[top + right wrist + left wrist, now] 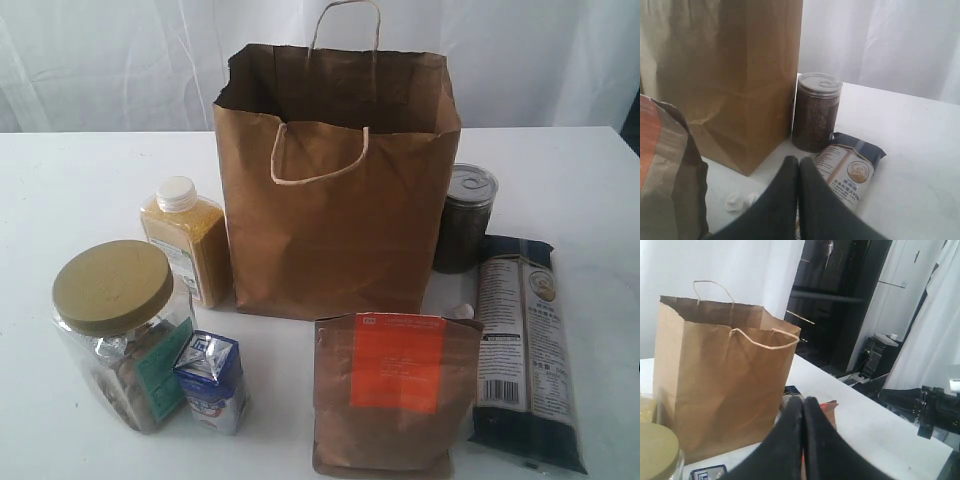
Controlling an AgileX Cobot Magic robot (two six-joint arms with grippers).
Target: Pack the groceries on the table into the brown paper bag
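Exterior view first, and the brown paper bag [335, 200] stands upright in the middle of the white bench [80, 180]. It's creased kraft with twisted loop handles, mouth open, its inside lost in shadow. At its right side the dark tin [465, 220] peeks out, a cylinder with a ring-pull lid, one edge covered by the bag wall. In front of the tin lies the long dark-blue noodle packet [522, 350], flat and glossy. Straight in front of the bag stands the brown pouch with orange label [395, 400], matt, its base cut off by the frame. Between pouch and packet sits a small white crumpled scrap [740, 201], too blurred to identify. Left of the bag, just beside its wall, is the yellow-grain bottle [190, 245], white-capped. Further forward come the clear jar with tan lid [115, 330], faceted plastic, and the small blue-white carton [212, 382] right against it.

Left wrist view: the left pincer [803, 405] is pressed together, empty, in front of the bag, with jar lid and carton only slivers at the edge. Right wrist view: the right pincer [798, 161] is also pressed together, empty, above the packet near the tin.
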